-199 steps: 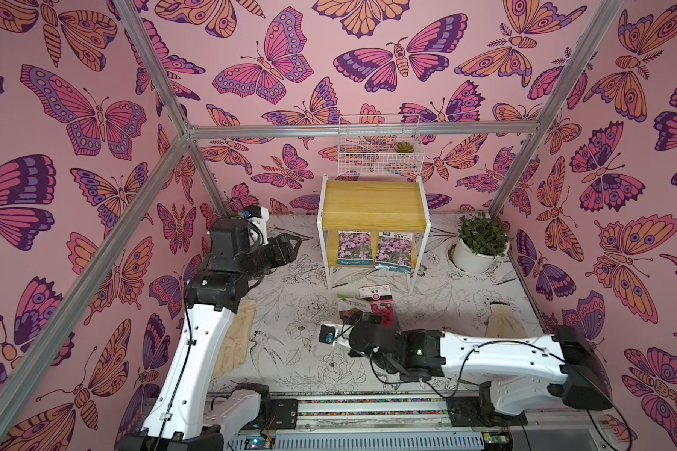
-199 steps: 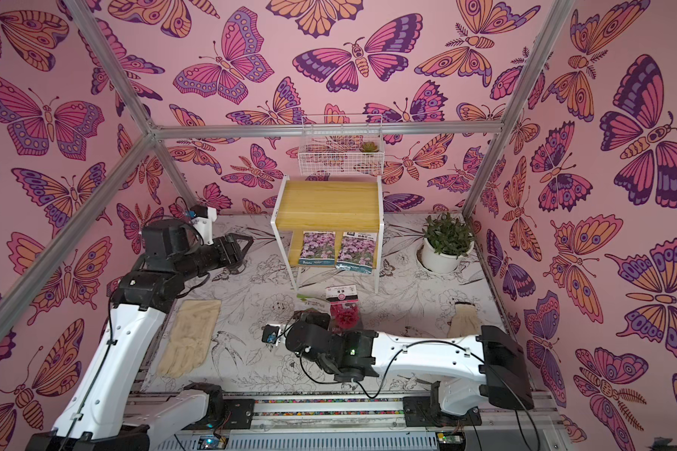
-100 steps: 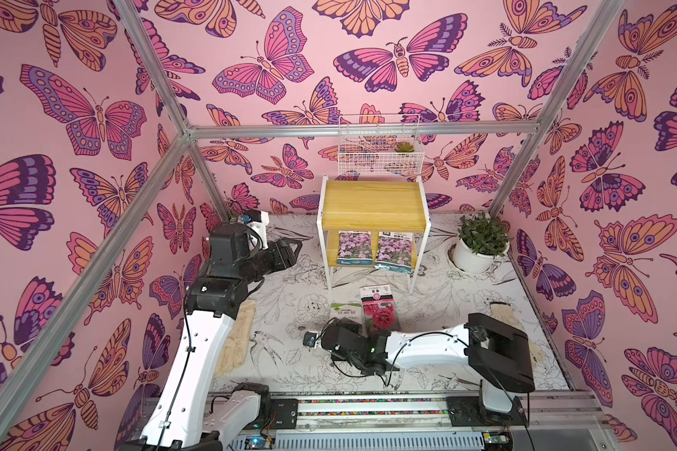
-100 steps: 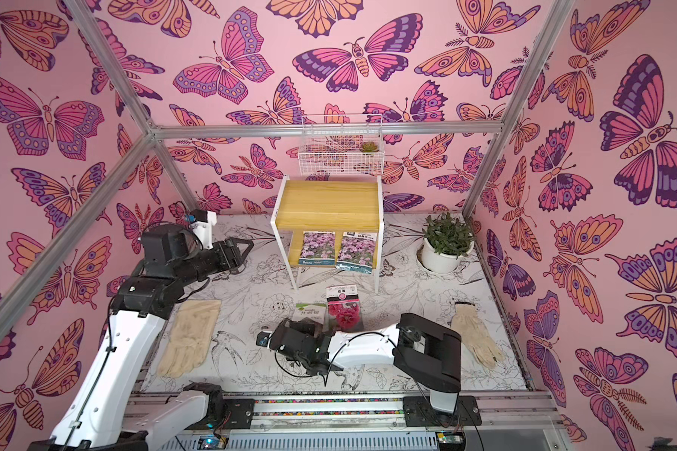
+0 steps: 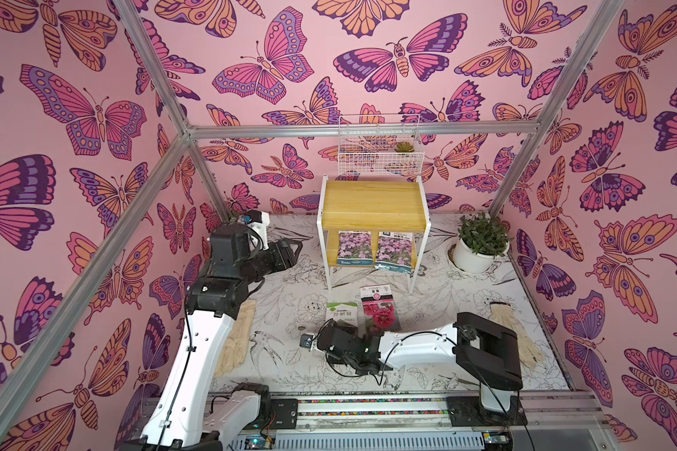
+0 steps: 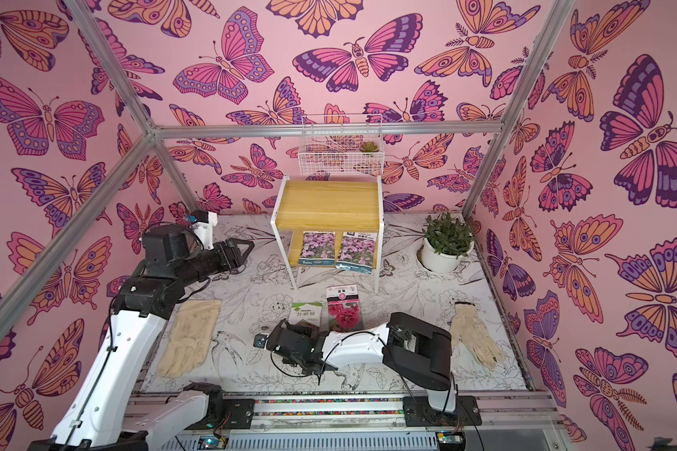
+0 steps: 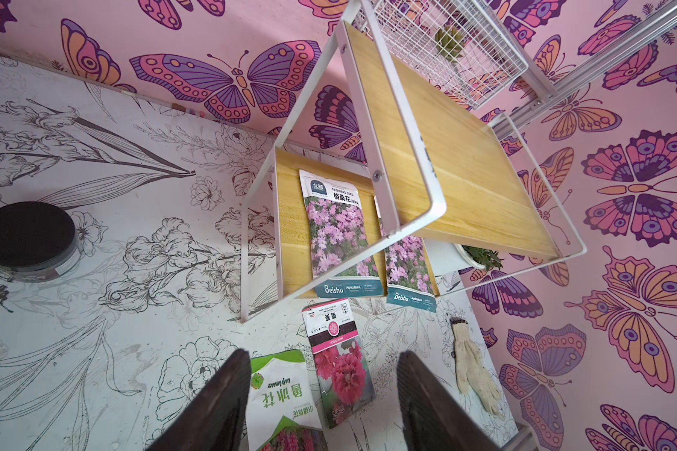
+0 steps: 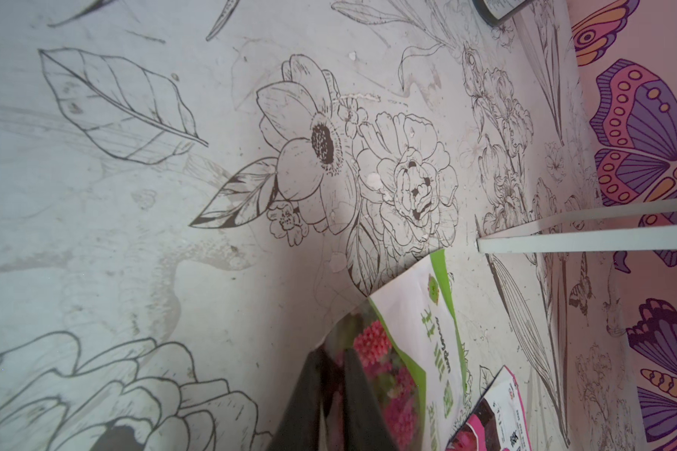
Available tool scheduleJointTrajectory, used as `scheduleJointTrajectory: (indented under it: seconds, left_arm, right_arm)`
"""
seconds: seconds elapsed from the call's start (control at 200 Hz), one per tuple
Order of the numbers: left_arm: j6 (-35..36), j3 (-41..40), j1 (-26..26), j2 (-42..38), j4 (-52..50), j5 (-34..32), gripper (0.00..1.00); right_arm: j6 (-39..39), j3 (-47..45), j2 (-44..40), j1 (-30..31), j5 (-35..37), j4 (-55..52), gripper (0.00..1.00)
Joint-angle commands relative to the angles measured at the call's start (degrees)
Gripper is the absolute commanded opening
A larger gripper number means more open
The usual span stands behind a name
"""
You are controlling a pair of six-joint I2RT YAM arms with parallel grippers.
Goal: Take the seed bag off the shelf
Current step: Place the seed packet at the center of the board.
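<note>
My right claw (image 5: 339,323) lies low on the white counter (image 5: 466,296) with its line-drawn flowers, at the near end of the green-and-white seed bag (image 5: 342,310). In my right wrist view the two dark fingers (image 8: 305,394) stand only a little apart, with that bag's end right at them (image 8: 419,332). I cannot tell whether I am pinching it or merely touching it.

The bag lies flat on the counter in front of the yellow-board shelf with a white metal frame (image 5: 372,203), off it and clear of its legs. Just beside it lies a black-and-pink seed bag with red blooms (image 5: 378,308).

Two purple-flower seed bags (image 5: 354,248) (image 5: 394,250) rest side by side on the shelf's lower board.

My left claw (image 7: 321,355) hangs in the air off the shelf's left side, fingers spread wide with nothing between them.
</note>
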Motion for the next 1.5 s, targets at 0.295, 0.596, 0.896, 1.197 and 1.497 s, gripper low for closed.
scheduleJointTrajectory:
  seconds: [0.295,0.596,0.896,1.197,1.497]
  left_arm:
    - [0.26,-1.08,0.34,0.02,1.69,1.01,0.64]
    - [-0.20,-4.11,0.33,1.45,3.12,2.15,0.65]
    - [1.94,-15.23,0.34,5.53,5.80,2.30,0.66]
    - [1.42,-20.49,0.34,1.50,9.26,0.61,0.70]
    - [1.64,-20.64,0.35,1.87,8.91,1.34,0.70]
  right_arm:
    - [4.83,-0.11,-7.56,-0.36,-1.03,-6.13,0.67]
    - [1.21,4.46,-27.50,-1.83,0.86,-15.86,0.91]
    - [11.51,-1.65,-40.38,-24.52,-9.89,-24.47,0.91]
    - [11.12,-3.40,-39.52,-38.18,-15.44,-24.38,0.93]
    - [6.88,-0.23,-32.39,-40.31,-17.05,-22.40,0.90]
